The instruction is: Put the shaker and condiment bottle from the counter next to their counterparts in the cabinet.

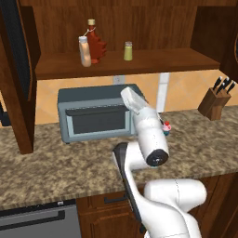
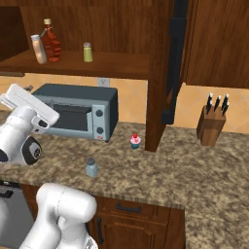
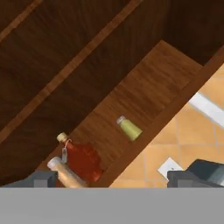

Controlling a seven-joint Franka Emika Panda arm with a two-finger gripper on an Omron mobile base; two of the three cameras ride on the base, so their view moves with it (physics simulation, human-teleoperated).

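The condiment bottle [image 1: 85, 51] stands upright on the cabinet [image 1: 116, 28] shelf, toward the shelf's left end and close to its front edge. It sits just in front of and to the left of the dark red leaf-shaped bottle [image 1: 95, 44], so near that the two overlap in the left base view; whether they touch cannot be told. The yellow-green shaker [image 1: 128, 51] stands upright on the same shelf, near its middle and apart from the pair.

The grey-blue shaker [image 2: 91, 167] stands upright on the granite tabletop [image 2: 194, 165], near the front edge, in front of the toaster oven [image 2: 78, 111]. A small cupcake [image 2: 135, 141] sits on the tabletop behind it to the right, beside the cabinet's side panel. A knife block [image 2: 211, 124] stands toward the right, near the back wall.

The claw [image 3: 111, 177] is open, its two dark fingertips [image 3: 41, 178] spread wide with nothing between them. It is raised above the tabletop in front of the toaster oven and points up at the shelf; in the hand view the condiment bottle and leaf-shaped bottle lie close above the left fingertip, and the yellow-green shaker further along the shelf.
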